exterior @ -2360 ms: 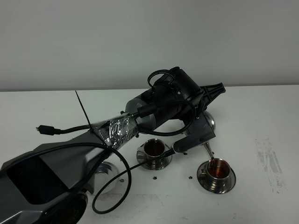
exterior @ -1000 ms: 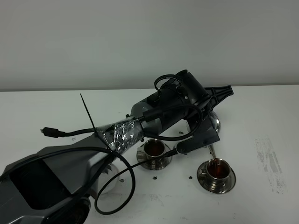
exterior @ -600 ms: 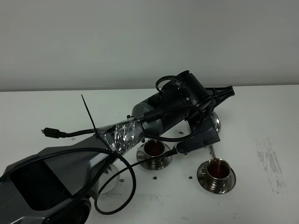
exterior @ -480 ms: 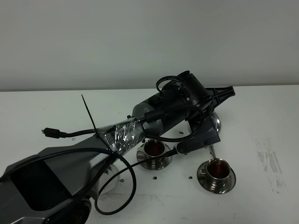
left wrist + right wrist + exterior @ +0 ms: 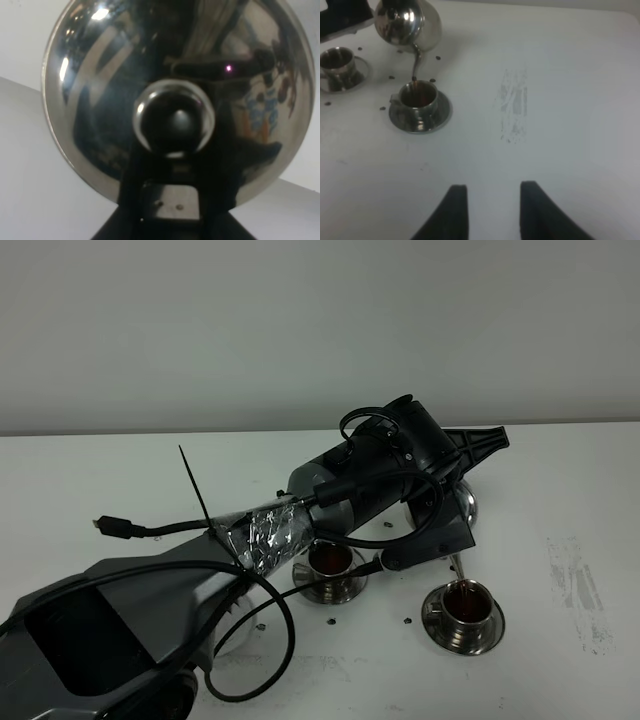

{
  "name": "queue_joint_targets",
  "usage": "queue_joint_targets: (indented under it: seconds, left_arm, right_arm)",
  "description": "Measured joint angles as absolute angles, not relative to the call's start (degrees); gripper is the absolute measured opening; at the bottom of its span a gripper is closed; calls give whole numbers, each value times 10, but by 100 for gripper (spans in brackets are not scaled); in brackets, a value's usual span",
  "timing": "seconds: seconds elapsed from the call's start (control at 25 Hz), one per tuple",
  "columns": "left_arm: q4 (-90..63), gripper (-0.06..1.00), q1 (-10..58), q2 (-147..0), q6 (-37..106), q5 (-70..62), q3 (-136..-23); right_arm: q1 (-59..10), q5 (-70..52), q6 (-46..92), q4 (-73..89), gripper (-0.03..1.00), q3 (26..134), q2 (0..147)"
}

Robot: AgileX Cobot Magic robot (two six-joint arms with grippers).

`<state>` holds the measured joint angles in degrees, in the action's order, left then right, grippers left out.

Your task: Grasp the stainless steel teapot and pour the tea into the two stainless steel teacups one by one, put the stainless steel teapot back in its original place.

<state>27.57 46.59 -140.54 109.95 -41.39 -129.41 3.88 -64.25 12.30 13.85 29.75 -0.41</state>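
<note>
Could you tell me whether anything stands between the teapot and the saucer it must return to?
Yes: the filled left teacup sits roughly on the line from the stainless steel teapot to the empty saucer, which lies mostly hidden under the left arm.

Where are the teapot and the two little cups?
stainless steel teapot (image 5: pixel 422 27), right wrist view, rounded body.
teacup under the spout (image 5: pixel 422 107), right wrist view, side wall.
other teacup (image 5: pixel 339 70), right wrist view, side wall.

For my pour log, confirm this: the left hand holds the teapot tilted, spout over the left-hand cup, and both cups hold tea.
Wrong on one point: the high view shows the spout over the right-hand cup, not the left-hand cup. Otherwise yes: the left hand holds the teapot tilted, and both cups hold tea.
</note>
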Motion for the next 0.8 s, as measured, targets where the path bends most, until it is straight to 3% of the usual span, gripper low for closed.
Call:
queue_joint_targets:
  seconds: [0.8]
  left_arm:
    - [248, 21, 460, -1394, 1078, -431, -1294]
  right_arm:
    - [39, -643, 123, 139, 24, 297, -4]
